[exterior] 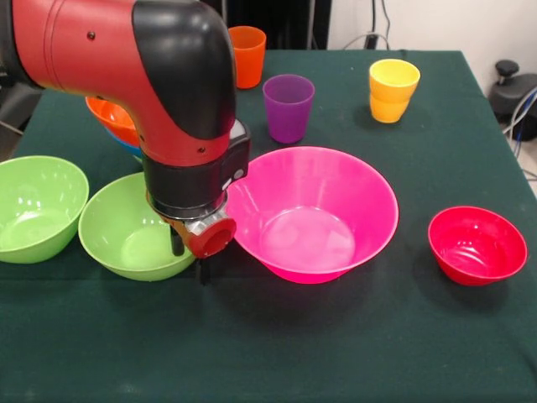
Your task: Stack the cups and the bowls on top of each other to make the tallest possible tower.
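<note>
A: Nearest us, the gripper (190,256) hangs low over the rim where the green bowl (134,228) meets the big pink bowl (312,213). I'd say pinch one rim squarely and lift straight up, so neither neighbour gets dragged.

B: Is it open or closed?

A: I cannot tell; the arm's wrist covers it. A second green bowl (35,207) sits left, a red bowl (477,244) right, all on the tabletop (352,353).

B: Farther back?

A: Purple cup (288,107), yellow cup (393,90), orange cup (247,55). The arm hides most of an orange bowl (113,119); it sits stacked on a blue one.
</note>
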Tool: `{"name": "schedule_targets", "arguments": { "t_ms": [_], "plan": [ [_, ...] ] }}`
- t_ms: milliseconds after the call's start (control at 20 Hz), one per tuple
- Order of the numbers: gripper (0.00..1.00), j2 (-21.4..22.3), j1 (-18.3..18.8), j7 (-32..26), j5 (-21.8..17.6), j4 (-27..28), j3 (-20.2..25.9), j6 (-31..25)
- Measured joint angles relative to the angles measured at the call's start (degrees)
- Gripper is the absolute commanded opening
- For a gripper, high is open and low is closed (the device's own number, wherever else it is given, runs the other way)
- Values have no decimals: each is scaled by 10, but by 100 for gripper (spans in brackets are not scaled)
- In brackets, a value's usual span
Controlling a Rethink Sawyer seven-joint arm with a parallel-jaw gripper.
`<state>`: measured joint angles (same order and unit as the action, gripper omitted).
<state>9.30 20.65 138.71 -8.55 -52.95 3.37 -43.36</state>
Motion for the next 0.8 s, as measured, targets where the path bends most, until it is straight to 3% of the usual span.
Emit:
{"name": "schedule_targets", "arguments": {
  "t_ms": [800],
  "plan": [
    [100, -9, 0, 0, 0, 0, 0, 0]
  ]
}}
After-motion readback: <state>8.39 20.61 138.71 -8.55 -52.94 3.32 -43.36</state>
